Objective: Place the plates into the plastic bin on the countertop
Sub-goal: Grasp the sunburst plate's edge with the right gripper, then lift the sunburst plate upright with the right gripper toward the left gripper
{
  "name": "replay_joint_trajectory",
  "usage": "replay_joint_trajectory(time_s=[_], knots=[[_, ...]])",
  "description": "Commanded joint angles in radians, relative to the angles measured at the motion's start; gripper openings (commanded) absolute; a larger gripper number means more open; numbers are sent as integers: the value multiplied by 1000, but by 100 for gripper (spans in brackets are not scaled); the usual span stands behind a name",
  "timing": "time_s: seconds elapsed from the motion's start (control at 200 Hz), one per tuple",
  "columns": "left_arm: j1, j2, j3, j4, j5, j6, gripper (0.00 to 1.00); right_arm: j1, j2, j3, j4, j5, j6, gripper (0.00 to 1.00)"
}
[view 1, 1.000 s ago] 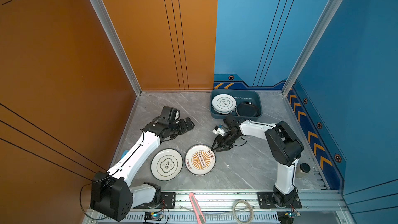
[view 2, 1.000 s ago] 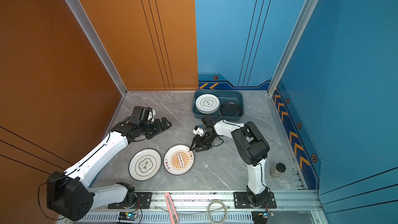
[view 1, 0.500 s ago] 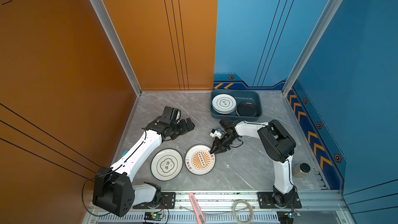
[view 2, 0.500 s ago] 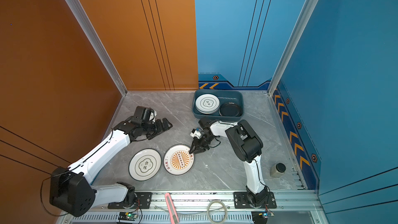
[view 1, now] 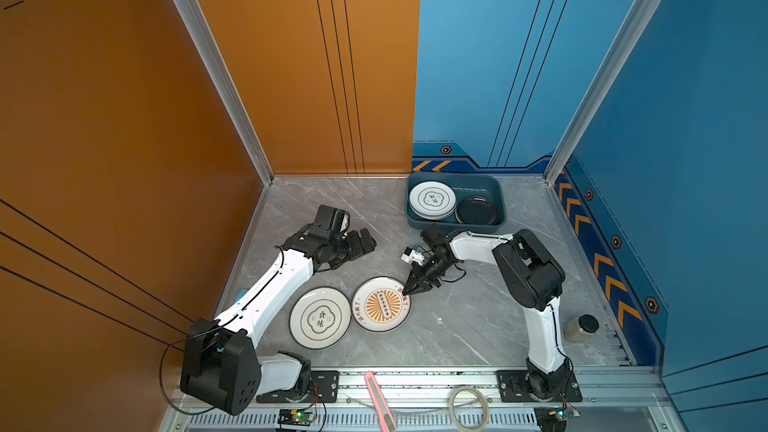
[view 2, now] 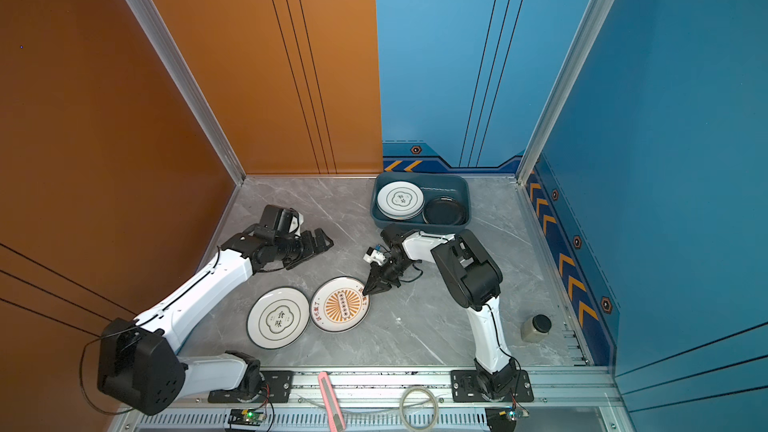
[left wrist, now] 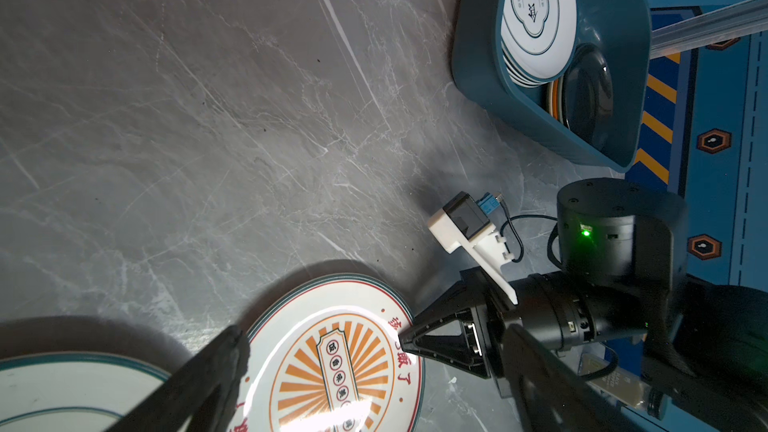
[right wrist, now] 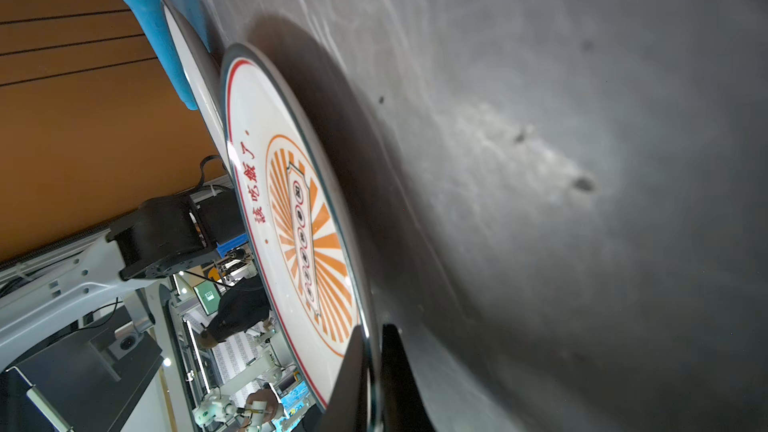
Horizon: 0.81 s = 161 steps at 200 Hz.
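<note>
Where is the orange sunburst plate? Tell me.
In both top views the orange sunburst plate sits front-centre on the countertop, right of the quatrefoil plate, rim pinched by the right tool.

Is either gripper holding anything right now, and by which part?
The right gripper pinches the sunburst plate by its rim; the left gripper is open and empty.

Entry, legible markings only:

- 食味 is read inside the black outline on the quatrefoil plate point(view 1: 320, 318) lying on the countertop point(view 1: 457, 326).
- The same two characters are read on the top stacked plate point(left wrist: 536, 6) in the plastic bin point(left wrist: 478, 56).
- Red characters 該吃飯了 are noted along the rim of the sunburst plate point(right wrist: 299, 222). The circled characters in its centre banner are too small to be read.
- Orange chevrons point(view 1: 440, 166) are painted on the blue wall band.
</note>
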Motion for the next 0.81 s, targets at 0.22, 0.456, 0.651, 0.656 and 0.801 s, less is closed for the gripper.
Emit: replay_joint_trajectory(time_s=[0.22, 0.456, 0.651, 0.656, 0.801], knots=[[-4, 37, -10, 5, 41, 43, 98, -85, -79, 17, -35, 73, 1, 0], [-8, 89, 6, 56, 98, 47, 98, -194, -187, 37, -90, 87, -11, 0], [-14, 125, 3, 143, 157, 30, 98, -267, -246, 55, -99, 68, 14, 0], [-15, 125, 3, 147, 159, 29, 98, -269, -247, 55, -99, 67, 15, 0], [-18, 147, -9, 254, 205, -15, 98, -302, -275, 64, -97, 54, 36, 0]])
